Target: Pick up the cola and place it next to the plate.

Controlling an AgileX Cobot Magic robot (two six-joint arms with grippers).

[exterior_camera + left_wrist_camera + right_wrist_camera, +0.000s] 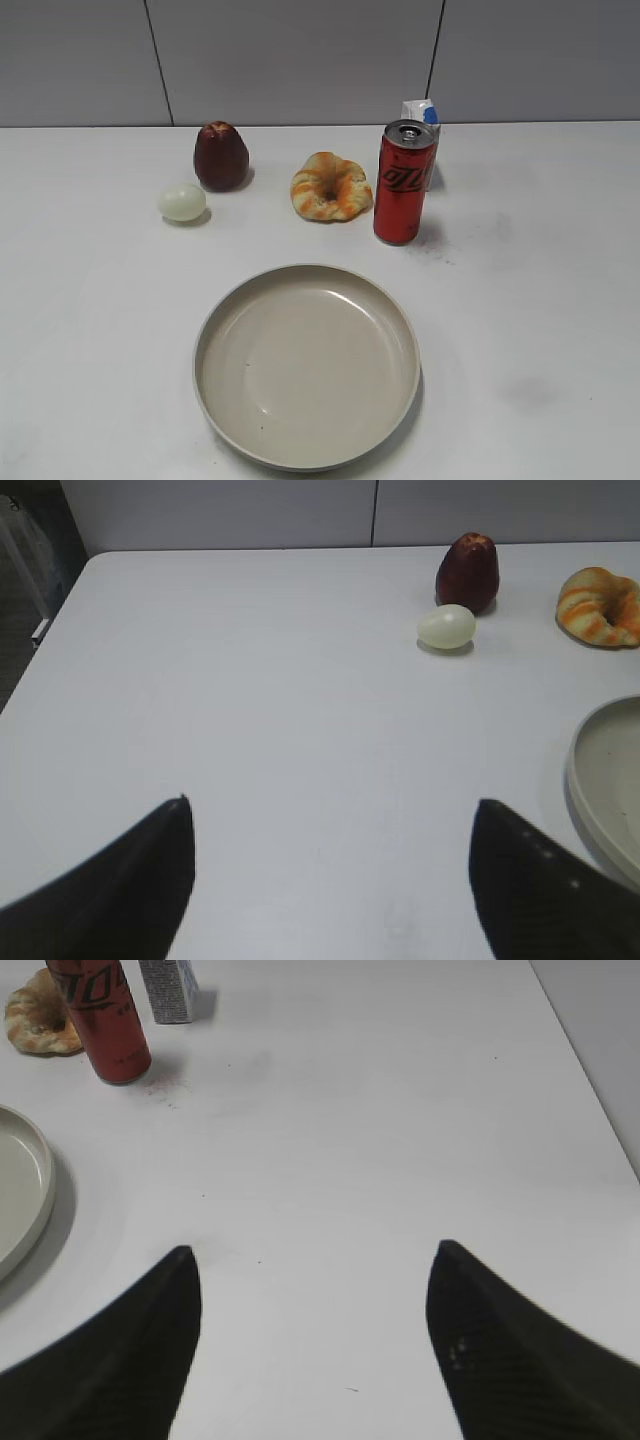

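Observation:
The cola [404, 184], a tall slim red can with black lettering and a silver top, stands upright behind the plate [307, 452], to its right. The plate is a large round beige dish at the front middle. The can also shows at the top left of the right wrist view [103, 1018], and the plate's edge shows at the left of that view [25, 1200] and at the right of the left wrist view [590, 790]. My left gripper [330, 805] is open and empty over bare table. My right gripper [312, 1252] is open and empty, well short of the can. Neither gripper shows in the exterior view.
A small white-and-blue carton [424, 118] stands just behind the can. An orange-striped bread ring [330, 187] lies left of the can. A dark red fruit [220, 156] and a pale egg [182, 202] sit further left. The table's left edge [45, 630] shows in the left wrist view.

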